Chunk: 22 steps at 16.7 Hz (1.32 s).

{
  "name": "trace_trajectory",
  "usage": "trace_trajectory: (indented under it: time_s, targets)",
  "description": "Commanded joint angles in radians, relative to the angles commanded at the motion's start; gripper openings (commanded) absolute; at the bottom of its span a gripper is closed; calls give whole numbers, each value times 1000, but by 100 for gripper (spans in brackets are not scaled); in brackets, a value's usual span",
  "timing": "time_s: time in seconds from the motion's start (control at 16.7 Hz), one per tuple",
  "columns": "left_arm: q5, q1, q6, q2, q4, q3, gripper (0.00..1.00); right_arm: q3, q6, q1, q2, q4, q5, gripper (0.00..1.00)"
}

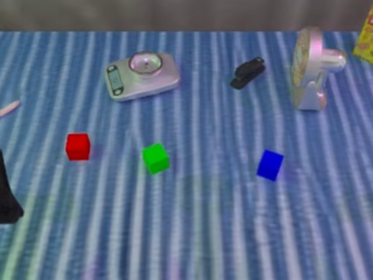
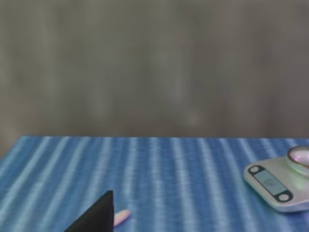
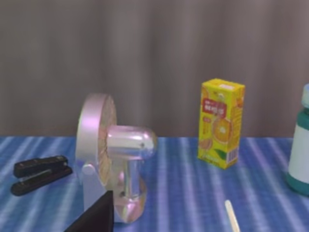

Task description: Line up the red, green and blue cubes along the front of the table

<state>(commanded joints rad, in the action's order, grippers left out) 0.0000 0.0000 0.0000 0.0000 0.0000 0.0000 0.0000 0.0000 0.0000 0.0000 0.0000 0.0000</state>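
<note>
The tabletop (image 1: pixel 198 233), striped in wavy blue and pale bands, meets a grey curtain-like wall at its far edge. The red cube (image 1: pixel 77 146), green cube (image 1: pixel 156 158) and blue cube (image 1: pixel 270 165) sit well apart mid-table, left to right. Farther back stand a silver scale (image 1: pixel 141 75), black stapler (image 1: pixel 247 72) and small fan (image 1: pixel 312 69). The left pincer (image 1: pixel 8 198) is at the left edge; whether it is open I cannot tell.

Left wrist view: striped table (image 2: pixel 159 164) meets a grey backdrop (image 2: pixel 154 63). Silver scale (image 2: pixel 280 181) rests on it, partly cut off. One dark gripper finger (image 2: pixel 96 217) beside a pink stick end (image 2: pixel 121 217).
</note>
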Motion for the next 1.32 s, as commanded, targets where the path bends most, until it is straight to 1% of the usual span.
trace_trajectory:
  time_s: [0.24, 0.36, 0.54, 0.78, 1.32]
  targets:
    - [-1, -2, -5, 31, -16, 30, 100, 0, 0, 0, 0, 0, 0, 100]
    - [-3, -7, -14, 104, -56, 100, 100, 0, 0, 0, 0, 0, 0, 100]
    - [-3, -22, -34, 293, -157, 263, 100, 0, 0, 0, 0, 0, 0, 100]
    - [-2, -52, -65, 662, -349, 552, 100, 0, 0, 0, 0, 0, 0, 100]
    - [3, -130, -138, 1638, -844, 1276, 100, 0, 0, 0, 0, 0, 0, 100]
